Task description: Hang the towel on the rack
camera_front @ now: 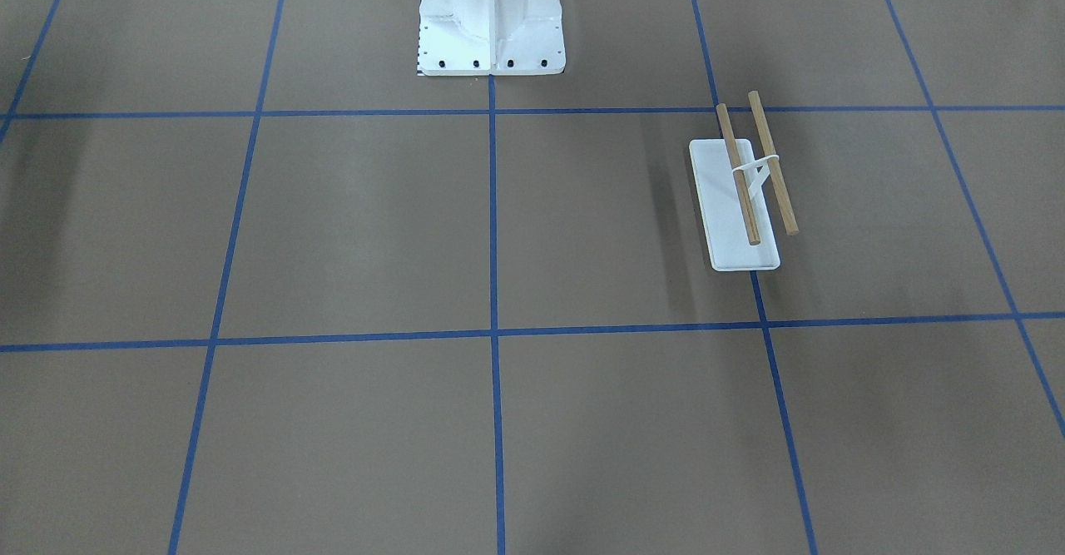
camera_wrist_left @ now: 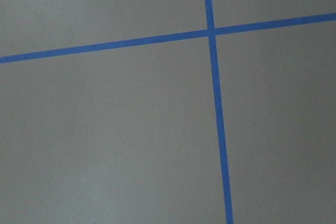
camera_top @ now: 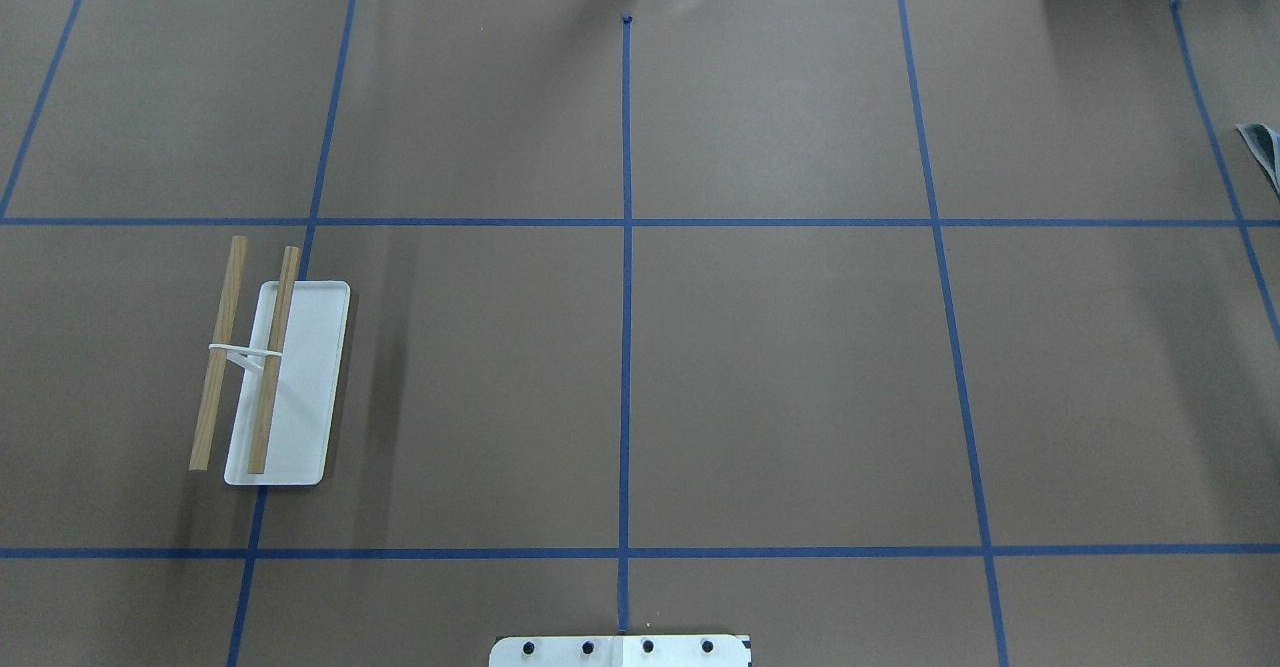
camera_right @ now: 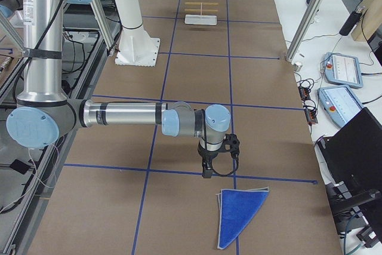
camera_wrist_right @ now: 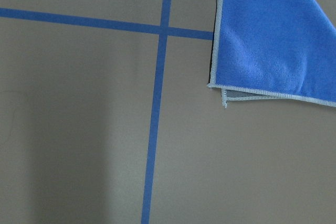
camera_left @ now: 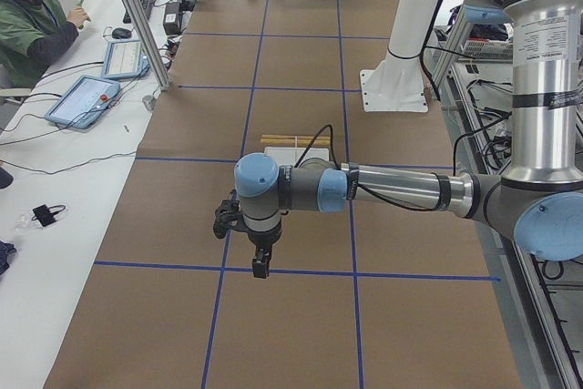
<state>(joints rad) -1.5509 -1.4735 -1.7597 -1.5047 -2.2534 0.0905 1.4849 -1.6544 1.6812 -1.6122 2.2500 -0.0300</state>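
Observation:
The rack (camera_front: 720, 205) stands on the brown table with a flat white base, a white bracket and two bare wooden dowels; it also shows in the overhead view (camera_top: 310, 367). The blue towel (camera_right: 239, 213) lies folded in a triangle at the table's far right end, and its corner shows in the right wrist view (camera_wrist_right: 268, 40). My right gripper (camera_right: 219, 173) hangs well above the table beside the towel, not touching it. My left gripper (camera_left: 260, 269) hangs over bare table short of the rack (camera_left: 296, 141). I cannot tell whether either gripper is open or shut.
The big white bolted pedestal (camera_front: 491, 14) stands at the robot's edge of the table. Blue tape lines grid the brown surface. An operator (camera_left: 32, 25) sits at a side desk with tablets (camera_left: 86, 97). Metal frame posts (camera_right: 307, 13) stand along the table's edge.

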